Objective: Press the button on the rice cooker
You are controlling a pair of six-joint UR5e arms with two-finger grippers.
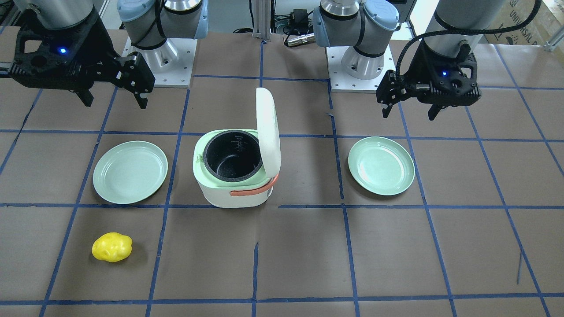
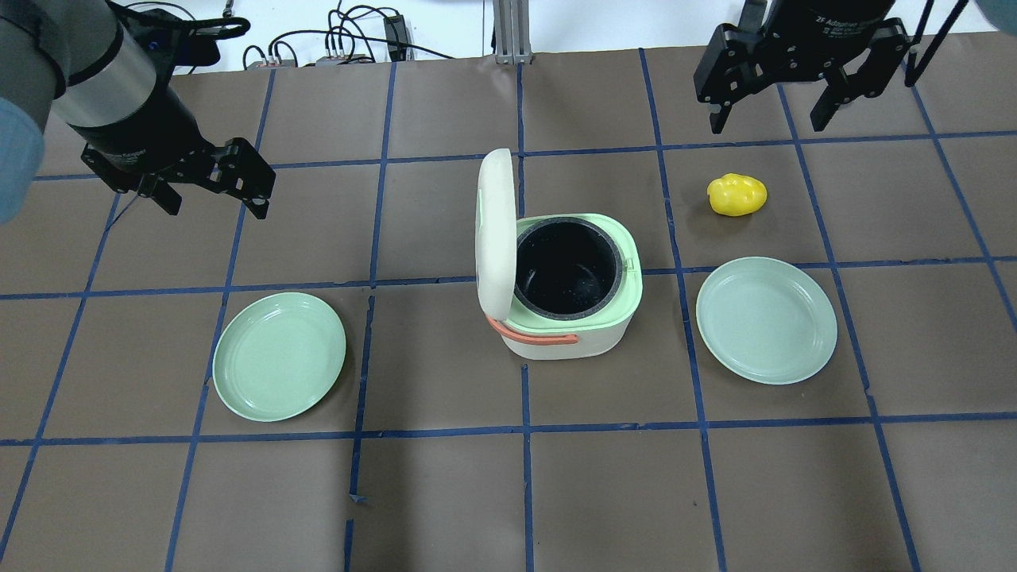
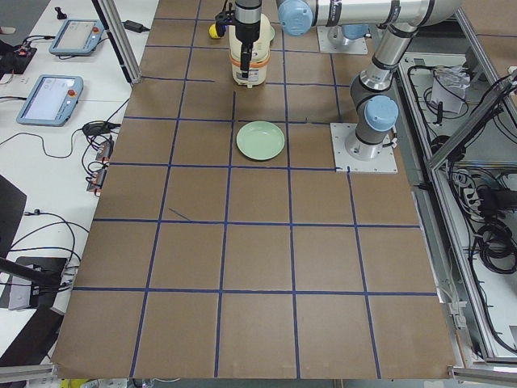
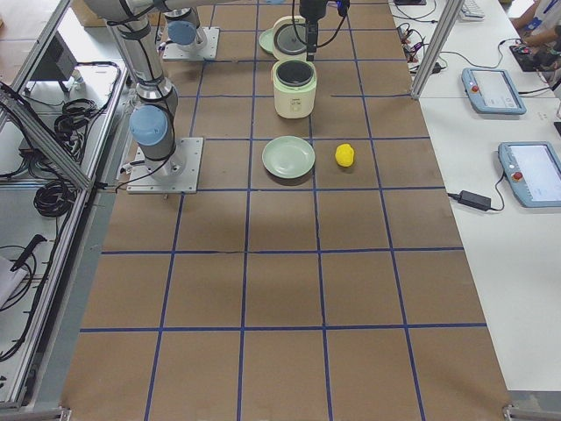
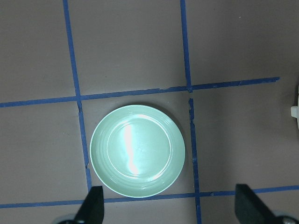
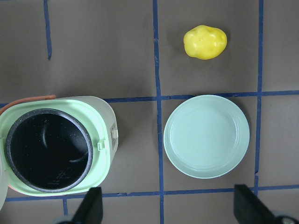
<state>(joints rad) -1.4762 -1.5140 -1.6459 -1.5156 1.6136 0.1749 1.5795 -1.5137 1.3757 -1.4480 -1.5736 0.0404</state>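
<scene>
The white and green rice cooker point(image 2: 604, 338) stands mid-table with its lid point(image 2: 494, 230) raised upright and the dark inner pot showing. It also shows in the front view point(image 1: 220, 193) and the right wrist view point(image 6: 100, 116), where a small panel point(image 6: 113, 135) sits on its side toward the plate. My left gripper point(image 2: 214, 205) is open and empty, high over the table to the cooker's left, also seen from the front point(image 1: 409, 113). My right gripper point(image 2: 767, 123) is open and empty, high beyond the potato, also seen from the front point(image 1: 115, 102).
A green plate point(image 2: 280, 355) lies left of the cooker, under the left wrist camera point(image 5: 138, 150). Another green plate point(image 2: 767, 319) lies to its right point(image 6: 206, 136). A yellow potato point(image 2: 737, 195) lies past that plate point(image 6: 205, 42). Blue tape lines grid the brown table.
</scene>
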